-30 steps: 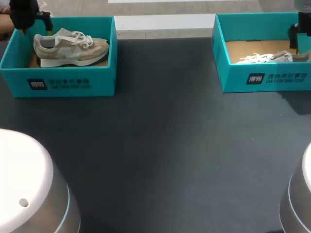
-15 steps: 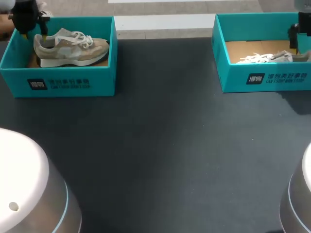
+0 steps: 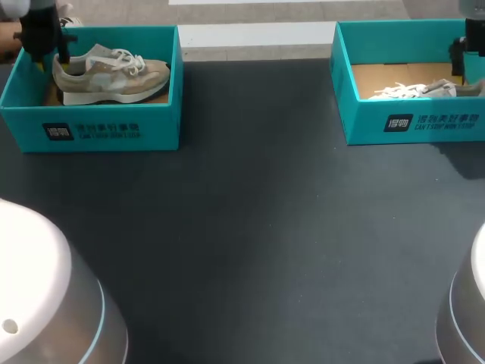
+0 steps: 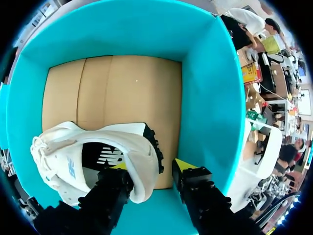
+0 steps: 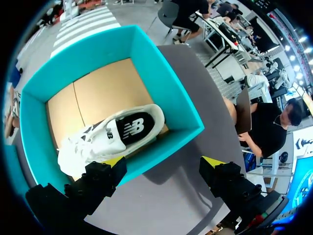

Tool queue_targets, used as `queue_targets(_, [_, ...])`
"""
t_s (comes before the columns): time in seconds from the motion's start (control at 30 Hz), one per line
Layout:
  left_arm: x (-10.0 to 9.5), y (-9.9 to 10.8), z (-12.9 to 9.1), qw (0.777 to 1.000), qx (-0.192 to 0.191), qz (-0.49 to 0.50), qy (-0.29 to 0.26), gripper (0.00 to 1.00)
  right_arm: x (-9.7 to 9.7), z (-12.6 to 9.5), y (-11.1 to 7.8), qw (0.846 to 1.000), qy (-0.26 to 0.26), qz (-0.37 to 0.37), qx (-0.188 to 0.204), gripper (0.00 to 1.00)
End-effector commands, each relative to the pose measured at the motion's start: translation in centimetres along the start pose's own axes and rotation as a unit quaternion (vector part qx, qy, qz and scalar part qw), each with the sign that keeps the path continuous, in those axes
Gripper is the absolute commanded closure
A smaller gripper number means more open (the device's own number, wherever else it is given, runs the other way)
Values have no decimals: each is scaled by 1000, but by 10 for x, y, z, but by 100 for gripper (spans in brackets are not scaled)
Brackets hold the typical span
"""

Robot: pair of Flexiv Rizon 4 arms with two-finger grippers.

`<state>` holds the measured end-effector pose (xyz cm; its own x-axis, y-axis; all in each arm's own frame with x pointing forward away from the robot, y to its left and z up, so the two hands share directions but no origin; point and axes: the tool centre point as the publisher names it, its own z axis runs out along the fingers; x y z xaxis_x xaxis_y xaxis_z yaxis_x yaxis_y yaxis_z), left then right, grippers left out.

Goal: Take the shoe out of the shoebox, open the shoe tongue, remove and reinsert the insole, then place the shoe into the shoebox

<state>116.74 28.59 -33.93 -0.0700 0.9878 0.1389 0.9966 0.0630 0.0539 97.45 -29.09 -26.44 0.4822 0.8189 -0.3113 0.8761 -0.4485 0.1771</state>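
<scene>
Down inside the shoebox (image 4: 205, 98), my left fingers (image 4: 185, 165) stand spread astride the heel of the shoe (image 4: 132, 147): pinch the collar squarely, then lift.

- My left arm (image 3: 38, 29) enters at the view's far left corner, wrist pointing down.
- My left gripper (image 4: 149, 167) has its fingers parted.
- My right arm (image 3: 476, 39) sits at the far right edge.
- My right gripper (image 5: 164, 161) is spread wide.

Beige shoe (image 3: 114, 74) upright in left teal shoebox (image 3: 114, 114), second shoe (image 3: 413, 91) in right shoebox (image 3: 364, 121)
</scene>
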Motion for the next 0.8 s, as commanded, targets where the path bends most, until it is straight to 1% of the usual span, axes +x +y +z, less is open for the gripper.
queue_targets(0.03, [-1, 12, 14, 1000, 17, -1, 6, 52, 0, 0, -1, 1000, 1, 1, -1, 0])
queue_targets(0.2, [0, 18, 25, 999, 25, -8, 19, 54, 0, 0, -1, 1000, 1, 1, -1, 0])
queue_targets(0.3, [0, 21, 30, 999, 29, -10, 22, 60, 0, 0, -1, 1000, 1, 1, -1, 0])
queue_targets(0.4, [1, 23, 33, 999, 32, -13, 27, 73, 0, 0, -1, 1000, 1, 1, -1, 0])
queue_targets(0.43, [1, 23, 34, 999, 33, -13, 28, 80, 0, 0, -1, 1000, 1, 1, -1, 0])
queue_targets(0.47, [1, 23, 35, 999, 36, -13, 30, 89, 0, 0, -1, 1000, 1, 1, -1, 0])
queue_targets(0.5, [2, 22, 35, 999, 39, -10, 32, 100, 0, 0, -1, 1000, 1, 1, -1, 0])
queue_targets(0.57, [4, 20, 35, 998, 41, -4, 39, 100, 0, 0, -1, 1000, 1, 1, -1, 0])
queue_targets(0.6, [5, 19, 32, 999, 30, -2, 27, 100, 0, 0, -1, 1000, 1, 1, -1, 0])
queue_targets(0.63, [6, 17, 27, 999, 32, -1, 20, 100, 0, 0, -1, 1000, 1, 1, -1, 0])
queue_targets(0.7, [9, 15, 13, 999, 36, 8, 10, 100, 0, 0, -1, 1000, 1, 1, -1, 0])
queue_targets(0.77, [11, 12, -4, 999, 32, 21, 29, 100, 0, 0, -1, 1000, 1, 1, -1, 0])
queue_targets(0.8, [12, 10, -14, 998, 38, 28, 36, 100, 0, 0, -1, 1000, 1, 1, -1, 0])
